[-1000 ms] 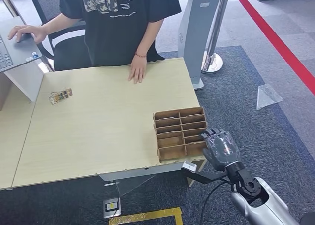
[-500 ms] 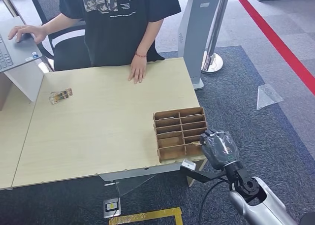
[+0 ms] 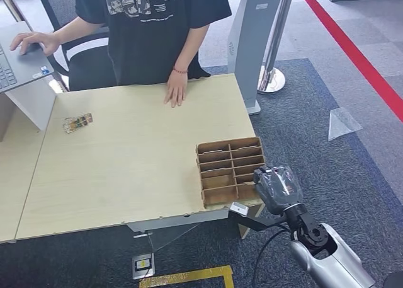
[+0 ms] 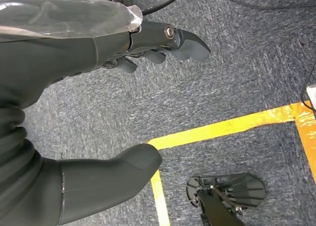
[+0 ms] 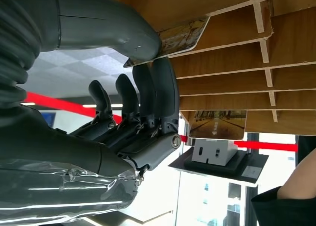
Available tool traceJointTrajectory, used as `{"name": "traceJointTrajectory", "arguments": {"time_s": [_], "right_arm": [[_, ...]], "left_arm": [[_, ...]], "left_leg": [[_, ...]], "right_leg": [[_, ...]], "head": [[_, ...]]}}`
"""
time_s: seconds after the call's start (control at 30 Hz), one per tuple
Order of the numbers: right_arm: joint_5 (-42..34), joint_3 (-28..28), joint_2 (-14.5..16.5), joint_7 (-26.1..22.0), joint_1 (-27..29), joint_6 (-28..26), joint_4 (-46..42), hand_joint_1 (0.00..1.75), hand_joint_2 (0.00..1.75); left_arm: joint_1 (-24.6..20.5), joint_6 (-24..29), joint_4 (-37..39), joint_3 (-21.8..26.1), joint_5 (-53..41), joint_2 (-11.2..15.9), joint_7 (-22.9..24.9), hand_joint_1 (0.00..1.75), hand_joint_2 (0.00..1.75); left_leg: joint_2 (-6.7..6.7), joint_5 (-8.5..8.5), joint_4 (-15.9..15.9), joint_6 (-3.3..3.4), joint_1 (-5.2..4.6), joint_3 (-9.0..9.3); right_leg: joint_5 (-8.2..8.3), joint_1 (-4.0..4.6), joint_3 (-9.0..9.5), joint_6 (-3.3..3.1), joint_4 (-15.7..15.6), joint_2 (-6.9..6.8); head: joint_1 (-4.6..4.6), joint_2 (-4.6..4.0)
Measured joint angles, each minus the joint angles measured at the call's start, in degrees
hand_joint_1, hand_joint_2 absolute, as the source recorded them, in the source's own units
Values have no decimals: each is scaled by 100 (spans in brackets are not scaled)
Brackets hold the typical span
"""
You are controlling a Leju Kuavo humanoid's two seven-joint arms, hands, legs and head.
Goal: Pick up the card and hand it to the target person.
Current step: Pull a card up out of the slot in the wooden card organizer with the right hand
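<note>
Right now my right hand (image 3: 278, 188) sits at the near right corner of the rack (image 3: 231, 170) on the table (image 3: 128, 155), and the wrist view shows what the head view can't: thumb and fingers (image 5: 156, 90) pinching the card (image 5: 182, 36) by its outer edge, the rest of it lying in a slot. I'd judge the card thin, light, stiff and slick, so it could slip or twist in a pinch; a grip well in from the edge seems safer. A second card (image 5: 217, 124) stands in another slot. The person (image 3: 152, 29) waits across the table, one palm (image 3: 176, 88) down. My left hand (image 4: 111, 102) hangs released over the carpet.
</note>
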Motion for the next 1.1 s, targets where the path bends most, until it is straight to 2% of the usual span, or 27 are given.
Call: {"name": "traceJointTrajectory", "arguments": {"time_s": [0.17, 0.37, 0.67, 0.7, 0.83, 0.9, 0.97, 1.1], "right_arm": [[-1, 55, -30, 3, -18, 22, 2, 119, 175], [1, 176, -79, 5, -99, 69, 27, 108, 175], [-35, 306, -146, -22, -210, 97, 79, 126, 175], [-42, 316, -152, -26, -218, 96, 84, 124, 175], [-62, 334, -170, -28, -221, 89, 83, 99, 175], [-69, 344, -178, -27, -216, 84, 79, 97, 175], [-81, 373, -192, -21, -220, 81, 75, 101, 175], [-112, 463, -223, -6, -282, 89, 94, 152, 175]], "left_arm": [[2, 0, -6, 18, 16, 0, 10, 0, 175], [6, 0, -24, 38, 36, 9, 31, 0, 175], [9, 20, -52, 59, 58, 11, 26, 0, 175], [9, 25, -56, 60, 59, 11, 20, 0, 175], [10, 31, -60, 57, 55, 11, 15, 0, 175], [10, 32, -63, 58, 58, 13, 17, 0, 175], [11, 36, -69, 70, 70, 18, 19, 0, 175], [14, 51, -78, 91, 95, 27, 15, 0, 175]], "left_leg": [[-1, 1, 0, 0, 0, 0], [-1, 0, 1, 1, 0, 2], [-3, -2, 1, 1, 0, 2], [-2, -1, 1, 1, 0, 2], [-1, 0, 3, 1, -1, -1], [-2, 1, 2, 1, -1, -1], [-3, 0, 3, 2, -1, -2], [-3, -2, 3, 3, -1, -1]], "right_leg": [[1, 0, 0, 0, 0, -1], [0, 0, 2, 0, 1, -1], [-3, 0, 3, 1, 2, -3], [-2, 0, 3, 1, 1, -3], [-1, -1, 0, 1, 4, -2], [0, -1, -1, 0, 3, -2], [-1, -1, 0, 1, 3, -4], [-3, -1, 0, 1, 4, -4]], "head": [[0, 0], [0, 0], [0, 0], [0, 0], [0, 0], [0, 0], [0, 0], [0, 0]]}}
